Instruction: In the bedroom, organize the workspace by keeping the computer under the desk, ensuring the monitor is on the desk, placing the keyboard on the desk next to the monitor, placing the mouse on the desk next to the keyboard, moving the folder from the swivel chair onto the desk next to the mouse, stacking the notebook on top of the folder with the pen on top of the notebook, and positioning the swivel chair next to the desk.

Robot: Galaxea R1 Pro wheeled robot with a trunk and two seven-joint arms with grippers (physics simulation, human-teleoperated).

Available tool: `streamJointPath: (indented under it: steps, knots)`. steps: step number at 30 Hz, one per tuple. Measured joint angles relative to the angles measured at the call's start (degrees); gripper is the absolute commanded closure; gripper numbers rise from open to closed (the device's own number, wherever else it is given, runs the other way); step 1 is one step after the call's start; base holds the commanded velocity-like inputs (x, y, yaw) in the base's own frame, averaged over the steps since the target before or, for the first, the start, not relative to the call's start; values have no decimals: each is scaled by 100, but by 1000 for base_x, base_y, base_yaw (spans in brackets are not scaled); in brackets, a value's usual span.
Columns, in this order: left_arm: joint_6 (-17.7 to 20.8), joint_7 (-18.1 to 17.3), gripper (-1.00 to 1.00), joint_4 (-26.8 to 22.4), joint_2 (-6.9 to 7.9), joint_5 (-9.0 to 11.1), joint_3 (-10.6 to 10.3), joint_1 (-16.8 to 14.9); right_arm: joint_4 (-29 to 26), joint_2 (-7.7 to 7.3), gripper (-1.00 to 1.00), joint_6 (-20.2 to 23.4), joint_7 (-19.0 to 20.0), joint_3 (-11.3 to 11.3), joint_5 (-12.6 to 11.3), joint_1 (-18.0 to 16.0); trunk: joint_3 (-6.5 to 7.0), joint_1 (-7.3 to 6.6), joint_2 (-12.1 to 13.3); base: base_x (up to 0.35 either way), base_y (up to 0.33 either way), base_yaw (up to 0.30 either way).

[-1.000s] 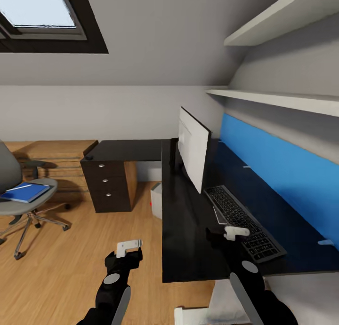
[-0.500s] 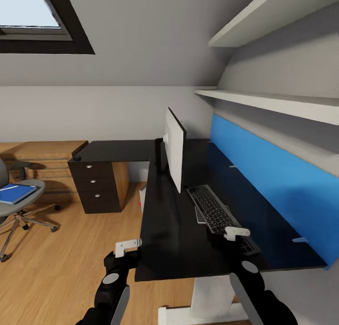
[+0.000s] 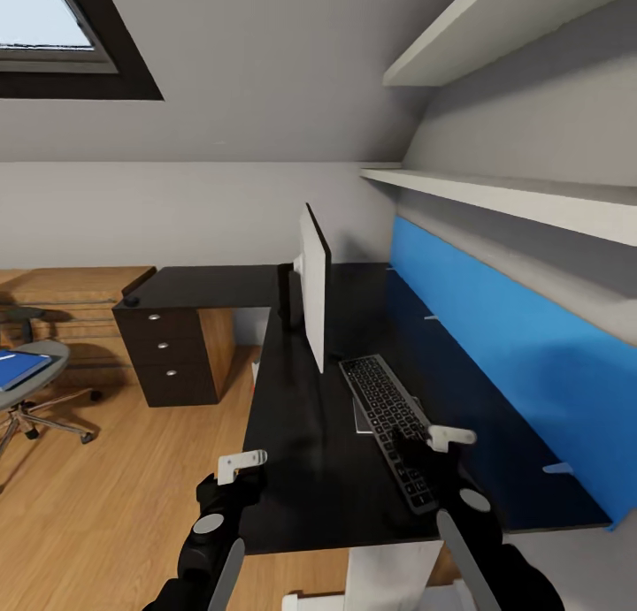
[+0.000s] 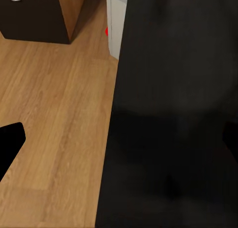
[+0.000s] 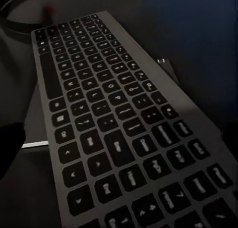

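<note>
**Two arms at the desk, folder waiting on the chair to your left**

Two of the task's things already sit on the black desk (image 3: 301, 452) in front of you: the monitor (image 3: 314, 293), standing upright and seen nearly edge-on, and the dark keyboard (image 3: 389, 416) lying flat just beside its foot, below the blue back panel (image 3: 495, 346). Your right gripper (image 3: 438, 439) hangs low over the near end of the keyboard, whose keys (image 5: 114, 134) crowd the right wrist view. Your left gripper (image 3: 232, 471) hovers at the desk's front edge, over the line where black top (image 4: 173, 114) meets wood floor (image 4: 59, 119). Whether either pair of jaws is parted or clenched cannot be told from these pictures; neither appears to carry anything.

Far to your left, the swivel chair (image 3: 35, 390) stands well apart from the desk, with the blue folder (image 3: 16, 368) lying on its seat at the frame's edge. A white stripe crosses the folder's cover; whether that is the pen cannot be told. A pale box (image 4: 116, 20) with a red light stands under the desk, likely the computer.

Judged from here, the folder should be light, thin and fairly stiff but slippery on its cover. Take it by a free edge overhanging the seat, pinching across the thickness, and keep it level so anything resting on top stays put.
</note>
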Motion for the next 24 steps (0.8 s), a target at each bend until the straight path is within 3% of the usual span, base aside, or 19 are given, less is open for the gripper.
streamJointPath:
  steps: [3,4,7,10,14,15,18,24]
  knots:
    - [2,-2,-100,0,0,3,0,0,27,-10,-100,31,5,-156,4,-63,0,0,0,3,-3,0]
    - [2,-2,-100,0,0,4,0,0,67,-21,-100,81,19,-340,20,-243,1,0,0,2,-2,0]
    - [2,-2,-100,1,-1,5,0,0,317,-47,-100,209,32,-614,27,-662,1,0,0,0,0,0]
    - [3,-3,-100,0,-2,5,0,0,749,-127,-100,283,40,-769,26,-1048,0,0,0,0,0,0]
    - [-2,-2,-100,0,-4,1,0,0,1921,-364,-100,307,57,-907,3,-1871,0,0,0,0,0,0]
    - [-14,-2,-100,-4,-1,-2,-1,0,2871,-457,-100,263,67,-957,-3,-2423,1,1,1,0,0,0]
    - [-24,-2,-100,-7,0,-2,0,0,3326,-481,-100,161,99,-972,-26,-2653,0,0,0,0,0,0]
    - [-40,-7,-100,8,0,-2,0,0,3529,-502,-100,119,1431,-975,-250,-2705,0,0,0,0,0,0]
